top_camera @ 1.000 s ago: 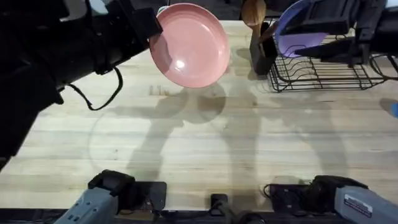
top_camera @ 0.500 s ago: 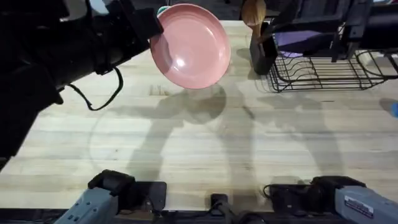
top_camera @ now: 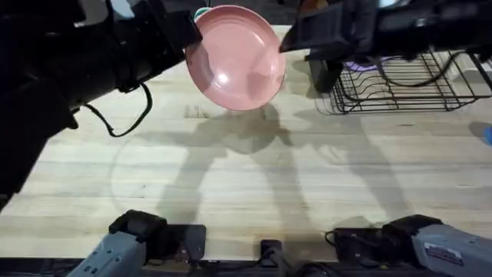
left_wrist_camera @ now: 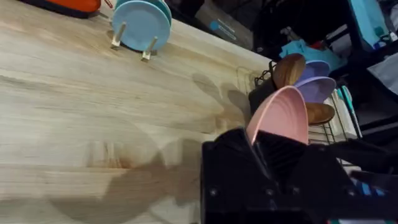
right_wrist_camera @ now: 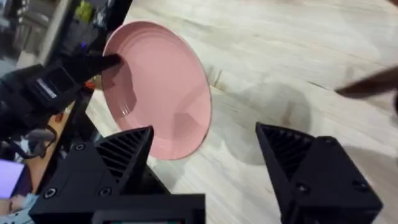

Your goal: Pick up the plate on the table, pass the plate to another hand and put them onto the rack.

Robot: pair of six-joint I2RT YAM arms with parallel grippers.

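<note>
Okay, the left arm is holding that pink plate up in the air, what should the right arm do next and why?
Probably ease the open right pincer forward over the round salmon-pink plate's free edge, then close. The left pincer grips the opposite rim, holding it above the light wooden table, and the right fingers stand apart just short of it.

The glossy salmon-pink plate [top_camera: 236,56] hangs tilted above the table [top_camera: 246,185], near the rack [top_camera: 400,85].

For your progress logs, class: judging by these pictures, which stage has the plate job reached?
Done: the glossy salmon-pink round plate is off the pale wooden table, held up at its rim by the left gripper. In hand: the right gripper, fingers open, is near the plate's free edge for the pass. Left: the handover itself, then slotting the plate into the black wire rack.
</note>
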